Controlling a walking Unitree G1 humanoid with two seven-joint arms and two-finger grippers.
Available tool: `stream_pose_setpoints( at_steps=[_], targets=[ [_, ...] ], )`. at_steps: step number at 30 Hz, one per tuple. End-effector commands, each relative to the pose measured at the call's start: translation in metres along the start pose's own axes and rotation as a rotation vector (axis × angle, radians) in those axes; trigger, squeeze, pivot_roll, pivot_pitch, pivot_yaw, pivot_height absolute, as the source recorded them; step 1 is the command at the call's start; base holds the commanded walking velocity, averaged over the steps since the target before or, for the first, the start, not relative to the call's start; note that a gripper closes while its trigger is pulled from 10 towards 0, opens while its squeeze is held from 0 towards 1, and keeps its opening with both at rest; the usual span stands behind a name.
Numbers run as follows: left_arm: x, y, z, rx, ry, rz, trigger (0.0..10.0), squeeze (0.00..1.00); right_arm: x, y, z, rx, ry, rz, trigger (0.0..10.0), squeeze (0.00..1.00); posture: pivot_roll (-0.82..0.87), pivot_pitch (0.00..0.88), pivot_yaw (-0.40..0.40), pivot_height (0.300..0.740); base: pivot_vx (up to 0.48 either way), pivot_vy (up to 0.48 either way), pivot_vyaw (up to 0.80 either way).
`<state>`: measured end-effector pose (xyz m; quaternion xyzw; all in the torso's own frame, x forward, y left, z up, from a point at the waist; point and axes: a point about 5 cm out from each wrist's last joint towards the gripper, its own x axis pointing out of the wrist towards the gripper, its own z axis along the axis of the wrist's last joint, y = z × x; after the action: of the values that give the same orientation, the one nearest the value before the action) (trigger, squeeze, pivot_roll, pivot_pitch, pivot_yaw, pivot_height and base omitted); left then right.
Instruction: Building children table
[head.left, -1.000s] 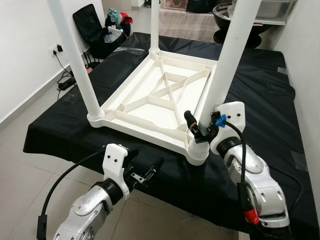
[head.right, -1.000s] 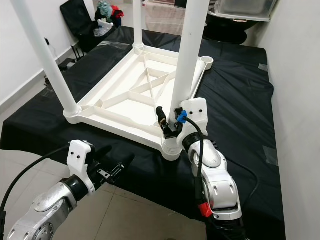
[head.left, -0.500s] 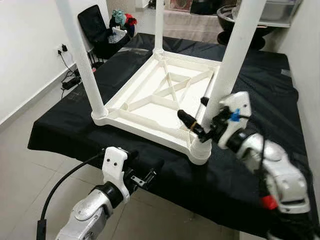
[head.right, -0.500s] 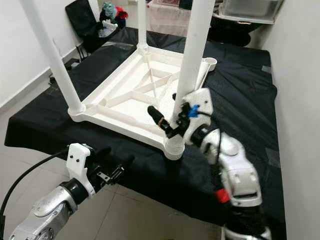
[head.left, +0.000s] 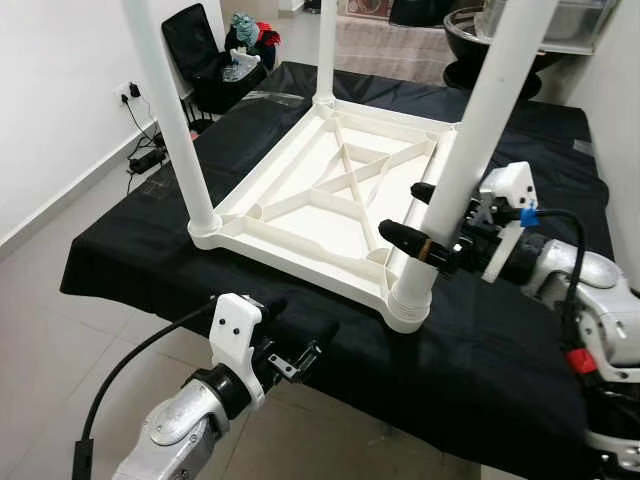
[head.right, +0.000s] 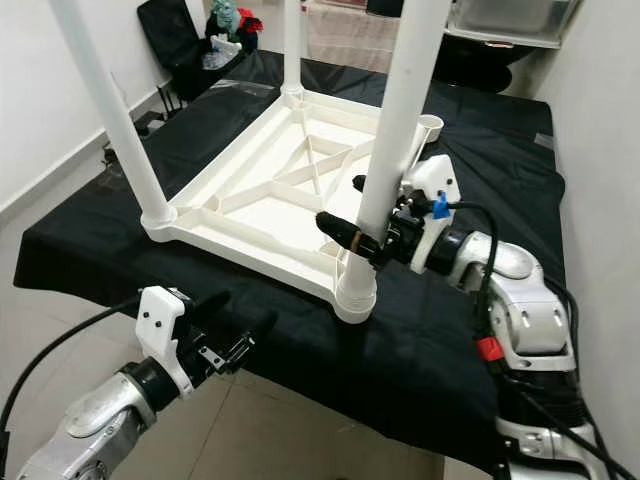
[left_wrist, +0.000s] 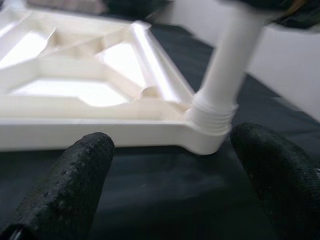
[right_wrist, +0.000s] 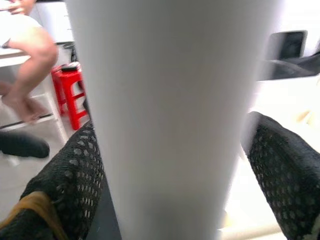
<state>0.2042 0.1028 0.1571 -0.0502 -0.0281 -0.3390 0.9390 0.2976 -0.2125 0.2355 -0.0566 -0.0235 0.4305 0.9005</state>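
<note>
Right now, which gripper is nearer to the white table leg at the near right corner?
Right. The right gripper has its fingers on both sides of the near-right table leg, above its socket. The left gripper hovers open, lower, before the black cloth edge, apart from it.

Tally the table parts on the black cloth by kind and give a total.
Upside-down white tabletop: 1
White legs standing in its corner sockets, near right, near left, far left: 3
Total: 4
The fourth corner socket has no leg.
</note>
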Motion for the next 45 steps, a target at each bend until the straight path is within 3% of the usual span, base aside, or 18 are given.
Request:
stream_pose_setpoints(
  at_steps=[1,4,12,13,15,16,26,32,35,38,40,41,42,44,45],
  targets=[
    [-0.003,-0.006,0.003,0.014,-0.018,-0.037,10.0,0.0,-0.011,-0.003,-0.002,0.01,-0.003,0.026,10.0,0.0,-0.06,0.132,-0.043,0.74,0.0,0.0,0.0],
    [-0.003,-0.008,0.006,0.024,-0.031,-0.048,10.0,0.0,-0.018,-0.001,-0.003,0.013,0.014,0.062,10.0,0.0,-0.06,0.141,-0.04,0.74,0.0,0.0,0.0],
    [-0.004,-0.006,0.01,0.043,-0.052,-0.044,10.0,0.0,-0.016,0.002,-0.007,0.007,0.012,0.111,10.0,0.0,-0.06,0.144,-0.038,0.74,0.0,0.0,0.0],
    [-0.005,-0.005,0.011,0.046,-0.057,-0.037,10.0,0.0,-0.016,0.001,-0.006,0.004,0.009,0.108,5.2,0.0,-0.06,0.148,-0.039,0.74,0.0,0.0,0.0],
    [-0.005,-0.004,0.012,0.048,-0.061,-0.033,10.0,0.0,-0.016,0.0,-0.006,0.002,0.006,0.106,5.2,0.0,-0.06,0.148,-0.039,0.74,0.0,0.0,0.0],
    [-0.005,-0.004,0.012,0.051,-0.066,-0.026,10.0,0.0,-0.016,0.0,-0.005,0.005,-0.004,0.11,0.0,0.0,-0.06,0.15,-0.04,0.74,0.0,0.0,0.0],
    [-0.006,0.001,0.015,0.063,-0.085,0.004,10.0,0.0,-0.014,0.006,-0.008,0.018,-0.024,0.13,0.0,0.0,-0.05,0.15,-0.039,0.74,0.0,0.0,0.0],
    [-0.005,0.004,0.015,0.054,-0.102,0.013,10.0,0.0,-0.023,0.003,-0.008,0.006,-0.013,0.096,0.0,0.0,-0.08,0.141,-0.037,0.74,0.0,0.0,0.0],
    [-0.004,0.005,0.013,0.045,-0.104,0.003,10.0,0.0,-0.027,0.0,-0.006,-0.015,-0.002,0.008,0.0,0.0,-0.08,0.139,-0.04,0.74,0.0,0.0,0.0],
    [-0.005,0.003,0.008,0.043,-0.095,-0.006,10.0,0.0,-0.028,0.011,-0.011,0.004,0.017,-0.101,0.0,0.0,-0.07,0.115,-0.078,0.74,0.0,0.0,0.0],
    [-0.006,0.001,0.004,0.047,-0.084,-0.022,10.0,0.0,-0.029,0.034,-0.033,0.112,0.1,-0.432,0.0,0.0,-0.05,0.098,-0.125,0.74,0.0,0.0,0.0],
    [-0.006,0.001,0.004,0.047,-0.084,-0.022,10.0,0.0,-0.029,0.034,-0.033,0.112,0.1,-0.432,0.0,0.0,-0.05,0.098,-0.125,0.74,0.0,0.0,0.0],
    [-0.004,0.002,0.001,0.042,-0.082,-0.021,10.0,0.0,-0.024,0.061,-0.06,0.198,0.197,-0.654,0.0,0.0,-0.09,0.066,-0.123,0.74,0.0,0.0,0.0],
    [-0.004,0.002,0.001,0.042,-0.082,-0.021,10.0,0.0,-0.024,0.061,-0.06,0.198,0.197,-0.654,0.0,0.0,-0.09,0.066,-0.123,0.74,0.0,0.0,0.0],
    [0.0,0.002,-0.003,0.037,-0.081,-0.019,10.0,0.0,-0.016,0.079,-0.072,0.181,0.265,-0.741,0.0,0.0,-0.07,0.047,-0.122,0.74,0.0,0.0,0.0]
  ],
)
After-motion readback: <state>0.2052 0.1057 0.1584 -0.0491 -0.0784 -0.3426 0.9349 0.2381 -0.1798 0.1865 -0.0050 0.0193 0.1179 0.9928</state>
